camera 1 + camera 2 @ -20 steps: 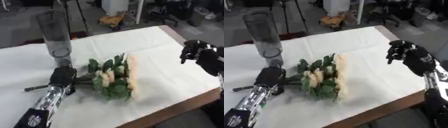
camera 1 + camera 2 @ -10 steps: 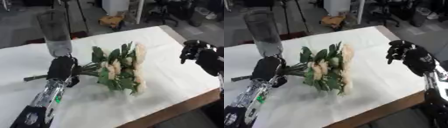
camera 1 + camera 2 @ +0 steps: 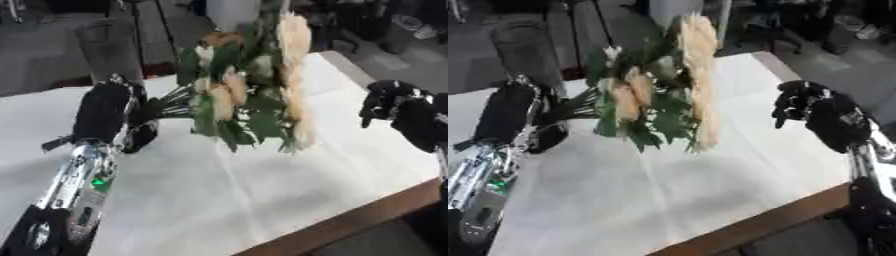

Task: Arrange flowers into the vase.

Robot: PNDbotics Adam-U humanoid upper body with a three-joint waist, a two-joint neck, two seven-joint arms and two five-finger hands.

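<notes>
One bouquet [image 3: 249, 90] in left hand [image 3: 109, 112], one vase [image 3: 109, 50] behind.

A white cloth [image 3: 262, 190] is spread over a table with a brown wooden edge [image 3: 350, 225]. Behind it, a dark grey floor [image 3: 35, 60] is seen. Thin black stand legs [image 3: 162, 25] and dark chairs [image 3: 798, 25] are seen farther back.

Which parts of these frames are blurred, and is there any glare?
Left eye view: the flowers are smeared, the vase behind is soft; left hand holds the stems. Right eye view: same blur; right hand fairly clear. No glare on the table.
</notes>
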